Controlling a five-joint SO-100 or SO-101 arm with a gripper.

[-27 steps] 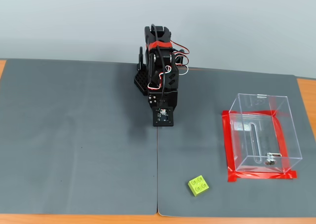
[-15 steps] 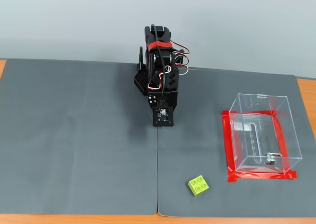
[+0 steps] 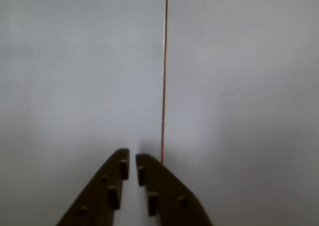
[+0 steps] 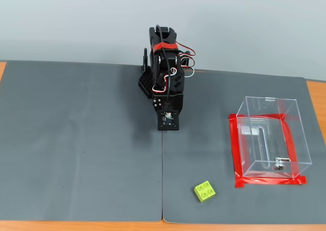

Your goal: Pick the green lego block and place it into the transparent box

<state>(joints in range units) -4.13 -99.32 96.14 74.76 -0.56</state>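
Note:
The green lego block (image 4: pixel 204 191) lies on the grey mat near the front edge in the fixed view, studs up, left of the transparent box (image 4: pixel 270 139). The box stands upright on a red tape frame at the right, with a small metal piece (image 4: pixel 278 164) at its bottom. The arm (image 4: pixel 164 73) is folded at the back centre, far from both. In the wrist view my gripper (image 3: pixel 132 156) points at bare mat, its jaws nearly together with nothing between them. Block and box are out of the wrist view.
Two grey mats meet at a seam (image 4: pixel 162 180) running from the arm toward the front; it shows as a thin red line (image 3: pixel 163 76) in the wrist view. Orange table edge (image 4: pixel 316 96) borders the mats at the right.

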